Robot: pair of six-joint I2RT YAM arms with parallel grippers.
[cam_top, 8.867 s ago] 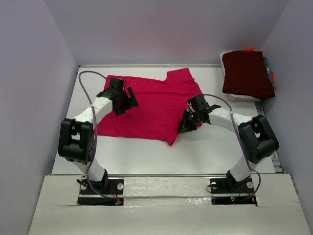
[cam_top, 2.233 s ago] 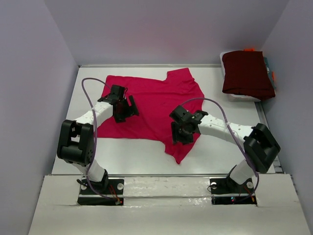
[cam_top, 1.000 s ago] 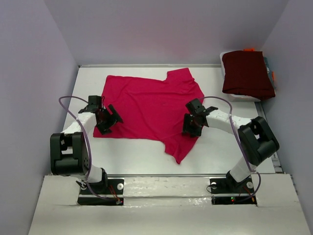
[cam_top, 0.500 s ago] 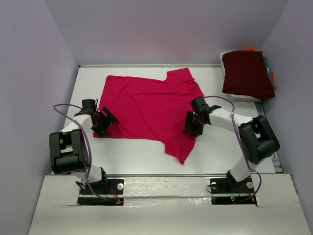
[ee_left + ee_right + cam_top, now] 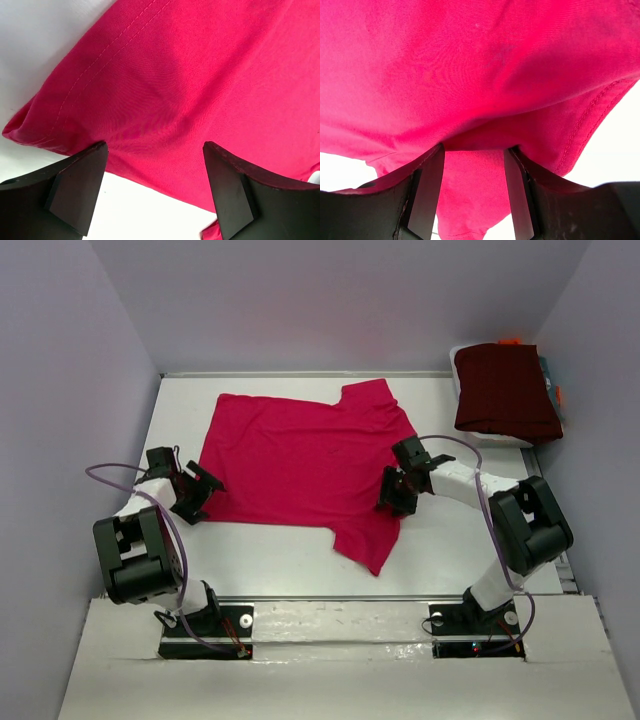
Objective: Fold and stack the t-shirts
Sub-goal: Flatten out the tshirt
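Note:
A crimson-pink t-shirt point(image 5: 300, 460) lies spread flat on the white table point(image 5: 450, 550), one sleeve pointing toward the near edge. My left gripper point(image 5: 198, 496) hovers wide open at its lower left corner; in the left wrist view the shirt's edge point(image 5: 165, 145) lies between the fingers point(image 5: 75, 190), the hemmed corner left of them, nothing gripped. My right gripper point(image 5: 390, 495) rests at the shirt's right side, jaws partly open. In the right wrist view a fold of the cloth point(image 5: 480, 75) drapes over the fingertips point(image 5: 427, 190), with more cloth flat between them. A dark maroon folded t-shirt point(image 5: 505, 390) sits back right.
The maroon shirt rests on a white bin point(image 5: 495, 439) against the right wall, with orange and teal items point(image 5: 552, 390) behind it. Lavender walls close in the table on three sides. Bare table shows along the near edge and left of the shirt.
My left gripper has slid left and nearer, off the shirt's body to its lower left corner. The right gripper has shifted slightly right. The shirt's near sleeve now reaches further toward the near edge.

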